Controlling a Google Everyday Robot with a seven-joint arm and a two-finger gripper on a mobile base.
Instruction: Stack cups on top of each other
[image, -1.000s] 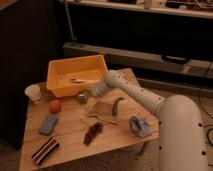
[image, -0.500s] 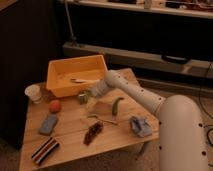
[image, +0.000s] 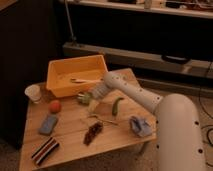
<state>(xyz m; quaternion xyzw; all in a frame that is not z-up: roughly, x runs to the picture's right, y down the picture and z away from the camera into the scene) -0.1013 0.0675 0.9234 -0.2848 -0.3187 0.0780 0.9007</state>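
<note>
A pale yellow-green cup (image: 83, 98) stands on the wooden table (image: 75, 150), just in front of the orange bin. My gripper (image: 90, 96) is at its right side, low over the table, with the white arm reaching in from the lower right. The jaws stand open, and I cannot tell whether they touch the cup. A white cup (image: 33, 92) stands upright near the table's left edge, well apart from the gripper.
An orange-yellow bin (image: 67, 89) holding a utensil fills the back of the table. A green vegetable (image: 117, 105) lies right of the gripper. Also on the table are a red-orange ball (image: 54, 106), a blue sponge (image: 48, 124), a dark cluster (image: 92, 132), a striped item (image: 45, 150) and a blue-grey object (image: 140, 125).
</note>
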